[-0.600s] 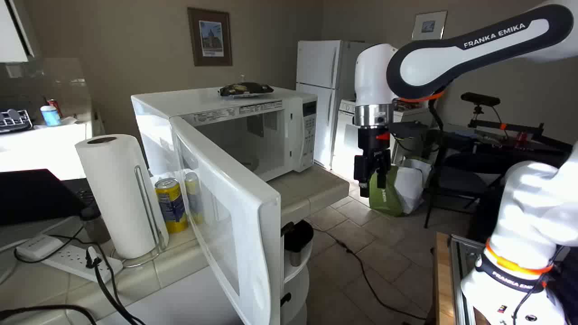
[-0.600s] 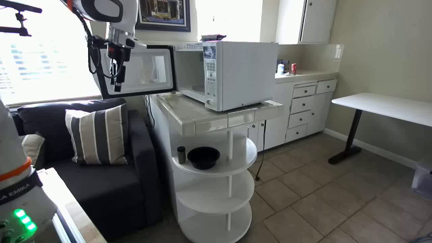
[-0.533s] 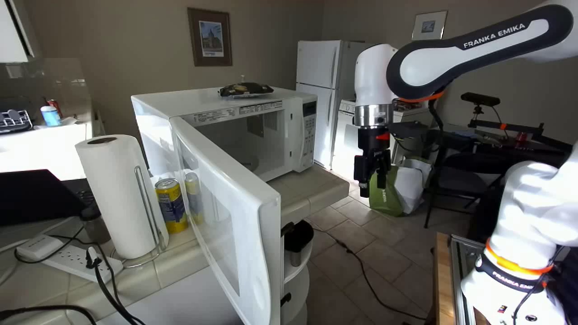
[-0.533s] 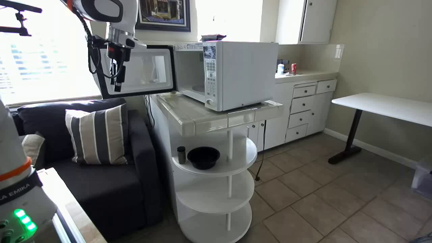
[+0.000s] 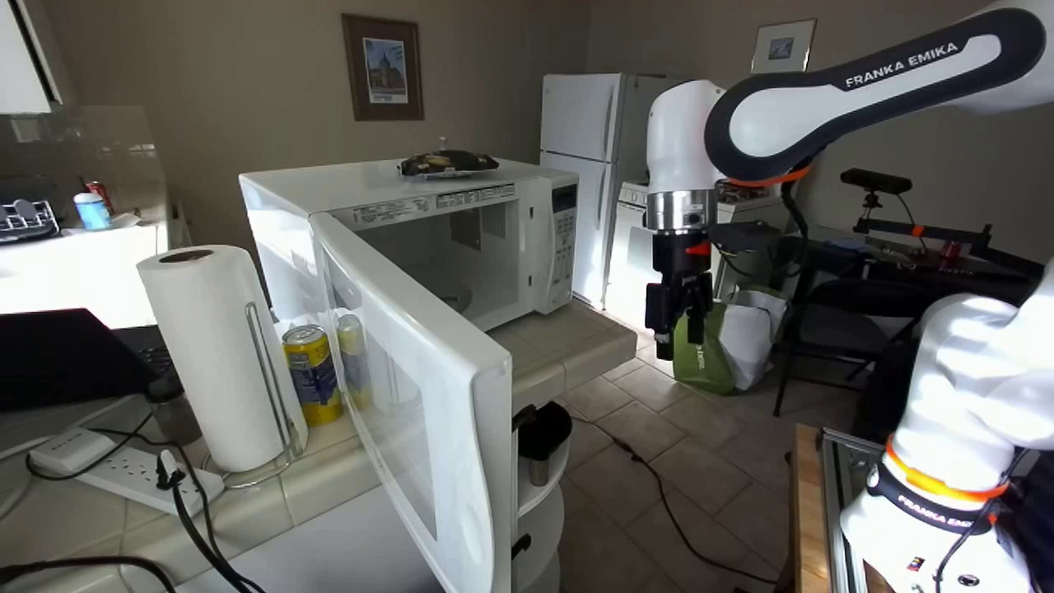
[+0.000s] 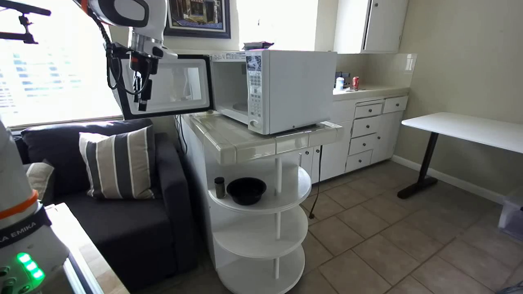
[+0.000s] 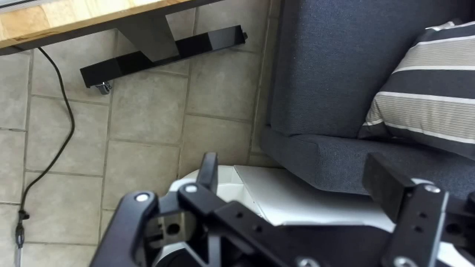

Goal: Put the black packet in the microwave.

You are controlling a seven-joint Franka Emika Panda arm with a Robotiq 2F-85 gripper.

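The black packet (image 5: 449, 162) lies flat on top of the white microwave (image 5: 284, 198). In an exterior view only the packet's edge (image 6: 257, 45) shows above the microwave (image 6: 302, 90). The microwave door (image 5: 490, 412) is swung wide open and the cavity (image 5: 445, 255) shows a turntable in part. My gripper (image 5: 680, 342) hangs pointing down, apart from the microwave and lower than its top. In an exterior view the gripper (image 6: 140, 103) overlaps the open door. In the wrist view the gripper (image 7: 293, 167) is open with nothing between its fingers. The packet is out of the wrist view.
A paper towel roll (image 5: 218, 362) and a yellow can (image 5: 313, 375) stand behind the open door on the tiled counter (image 6: 245, 141). Below are round shelves with a black bowl (image 6: 246, 191). A dark sofa (image 6: 122, 228) stands beside the counter.
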